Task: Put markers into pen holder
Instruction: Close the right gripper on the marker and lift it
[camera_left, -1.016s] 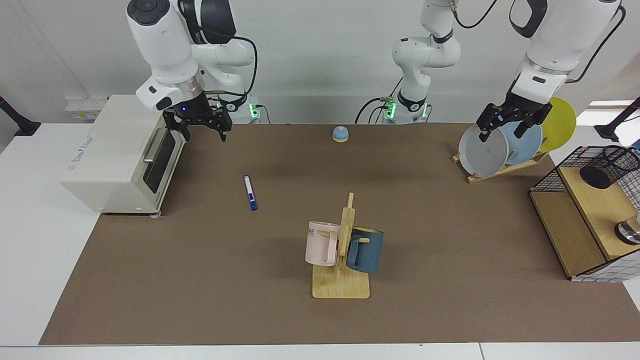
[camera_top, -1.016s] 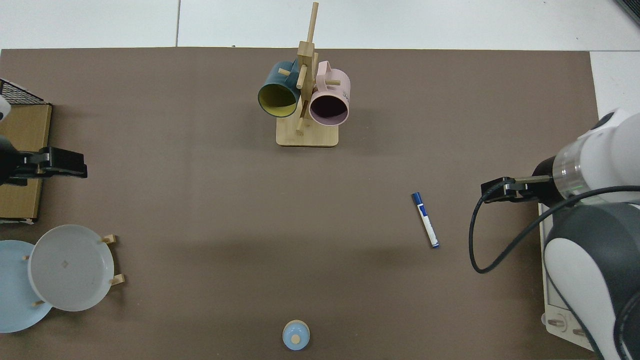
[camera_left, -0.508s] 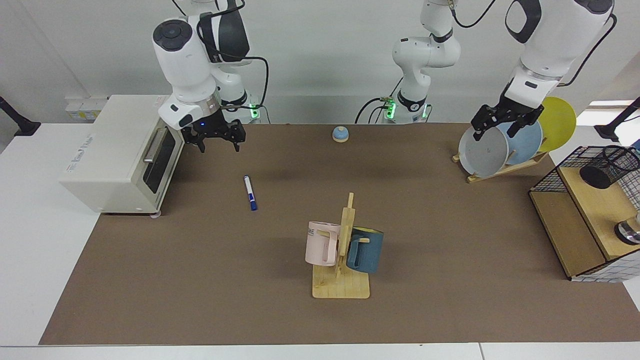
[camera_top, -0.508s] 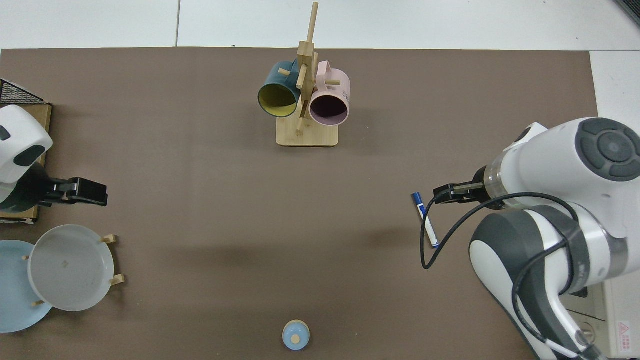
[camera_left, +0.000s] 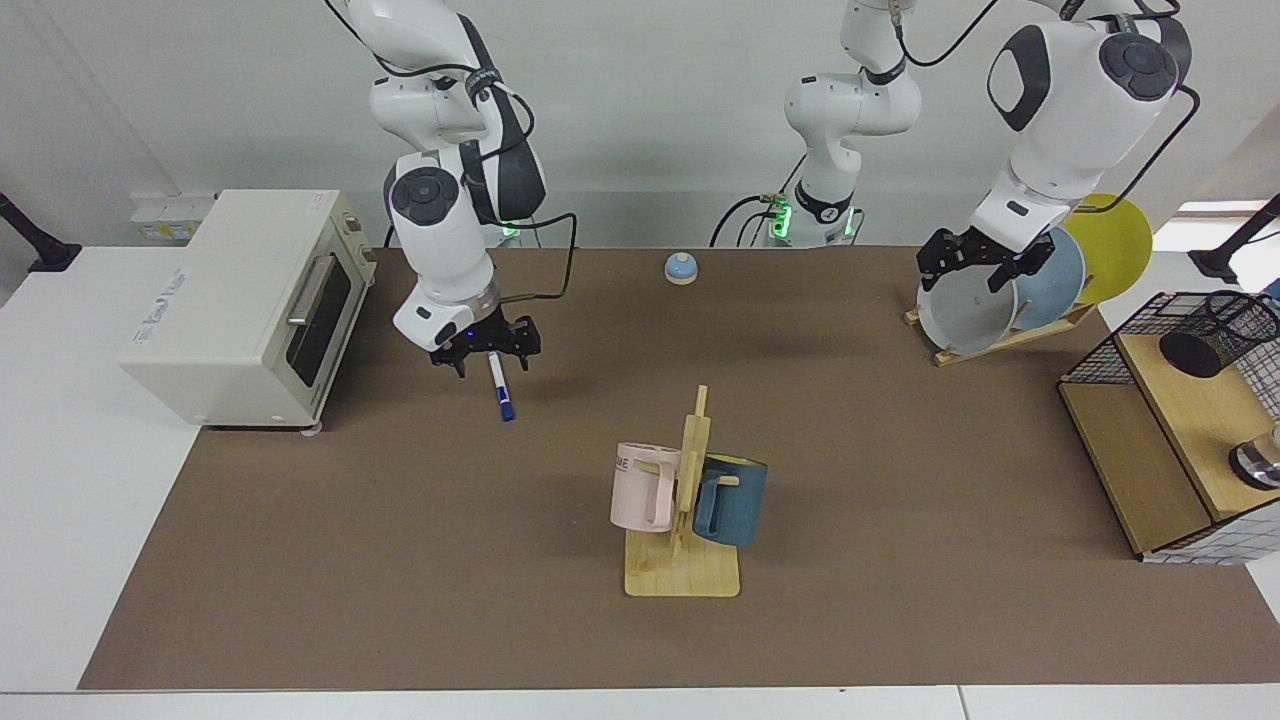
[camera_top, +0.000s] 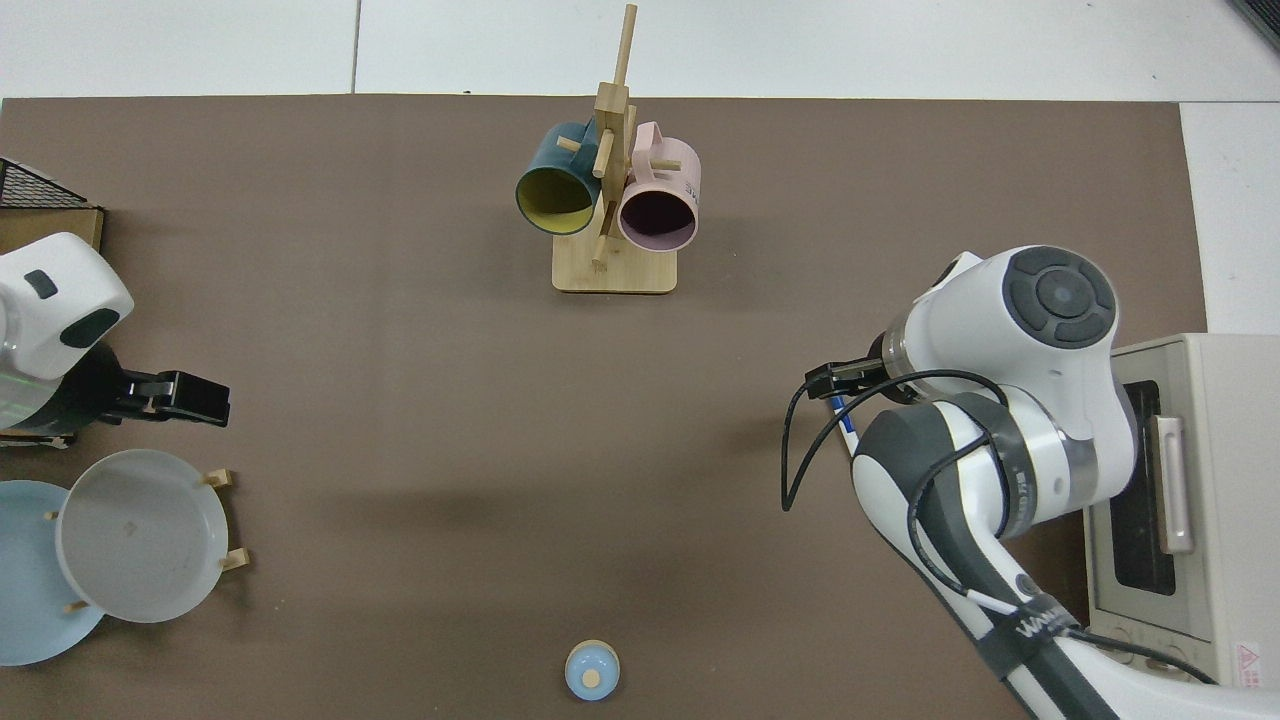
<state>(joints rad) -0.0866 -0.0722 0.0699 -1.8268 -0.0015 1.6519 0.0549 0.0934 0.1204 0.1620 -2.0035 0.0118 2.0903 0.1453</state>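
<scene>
The marker (camera_left: 502, 393), white with a blue cap, lies on the brown mat in front of the toaster oven. My right gripper (camera_left: 487, 360) hangs low over its far end, open, with its fingers still well above the barrel. In the top view the right arm covers most of the marker (camera_top: 846, 421). The pen holder (camera_left: 1225, 332), a black mesh cup, lies tilted on the wooden shelf at the far right of the facing view. My left gripper (camera_left: 968, 268) hovers open by the grey plate, far from the marker, and shows in the top view as the left gripper (camera_top: 190, 398).
A toaster oven (camera_left: 240, 300) stands close beside the right arm. A wooden rack with a pink mug and a blue mug (camera_left: 686, 520) stands mid-table. Plates lean in a rack (camera_left: 1000, 300). A wire basket frame with wooden shelves (camera_left: 1150, 440) sits at the edge. A small blue knob (camera_left: 680, 268) rests at the back.
My right arm has swung out from the toaster oven and dropped down over the marker. My left gripper has drifted slightly toward the table's middle, over the grey plate.
</scene>
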